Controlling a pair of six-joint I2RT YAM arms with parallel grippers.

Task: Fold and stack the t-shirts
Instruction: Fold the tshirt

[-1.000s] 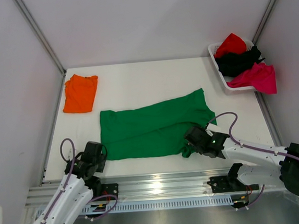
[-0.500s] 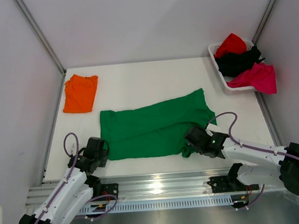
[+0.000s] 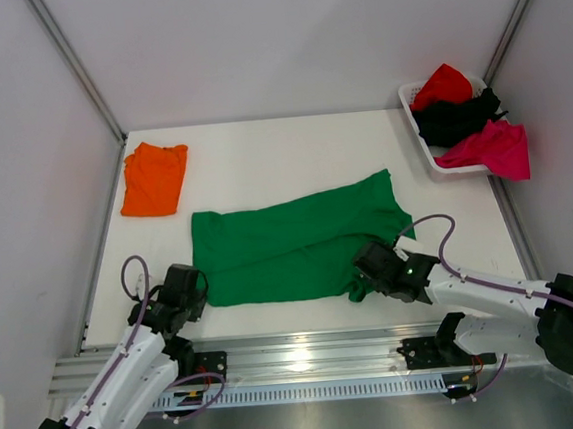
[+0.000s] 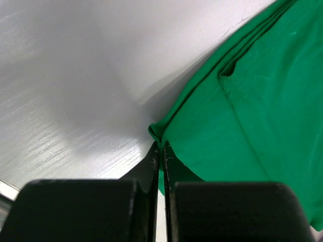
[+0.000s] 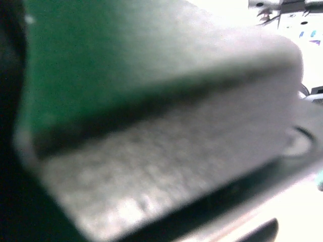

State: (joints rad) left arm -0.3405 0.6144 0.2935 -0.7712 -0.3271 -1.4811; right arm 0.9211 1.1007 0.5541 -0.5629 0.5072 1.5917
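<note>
Green t-shirt [image 3: 290, 249] spread on the table [image 3: 281, 155], near-left corner pinched in the left tool [image 4: 159, 147], near-right edge clamped in the right tool [image 3: 364, 271], orange t-shirt [image 3: 154, 178] laid folded far left

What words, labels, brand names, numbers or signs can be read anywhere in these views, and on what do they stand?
No text can be read in any view.
The green t-shirt, the orange t-shirt and the clothes in the basket show plain colour, no print.
Right wrist view, top right corner: small bluish marks, too blurred to read.
</note>
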